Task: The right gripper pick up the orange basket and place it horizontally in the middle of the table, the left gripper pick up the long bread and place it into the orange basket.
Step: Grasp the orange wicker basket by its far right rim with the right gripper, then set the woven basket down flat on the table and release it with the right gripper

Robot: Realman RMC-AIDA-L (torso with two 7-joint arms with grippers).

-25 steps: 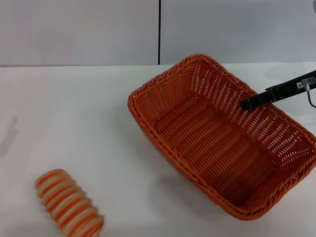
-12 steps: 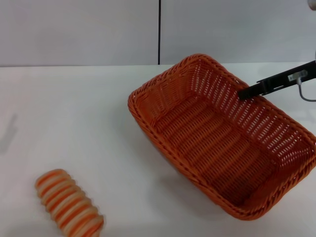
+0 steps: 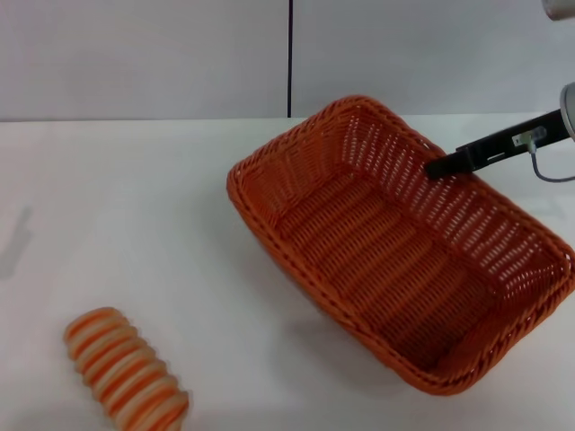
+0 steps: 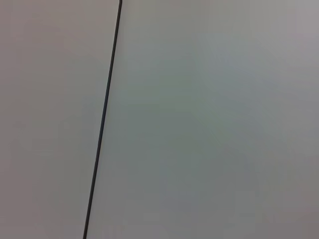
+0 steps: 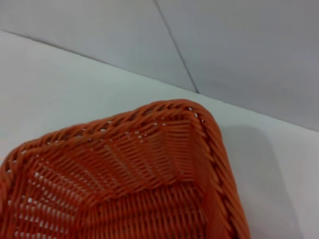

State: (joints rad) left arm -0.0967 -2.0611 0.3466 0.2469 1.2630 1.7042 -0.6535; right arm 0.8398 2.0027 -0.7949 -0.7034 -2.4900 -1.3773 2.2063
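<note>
So my right gripper [image 3: 437, 168] is at the far long wall of the orange basket [image 3: 395, 251], tip right on the braided rim up at about 1 o'clock from the basket's middle. Only one slim black finger shows, reaching in from 3 o'clock with its pale label and grey cable, so I honestly can't tell if I'm pinched on the rim or just resting against it. My own wrist cam shows only a rounded corner of the basket [image 5: 149, 189] and the white table [image 5: 60, 84] past it, no fingers.

Step-wise I'd say I'm on the first half: getting the basket moved. It sits on the right part of the table [image 3: 135, 224], skewed, long axis running roughly 10 to 4 o'clock, so not horizontal and not centred yet. Next move probably calls for carrying it toward 9 o'clock and turning it square before letting go.

Compared with a second ago, my finger has gone up and back toward 12, from over the inner wall to the rim, and the basket has shifted a touch toward 9 with it, near edge looking slightly raised.

The long bread [image 3: 126, 377] is down at 7 o'clock, well apart from the basket, hasn't budged. My left gripper is off somewhere out of sight; its cam only sees a blank wall.
</note>
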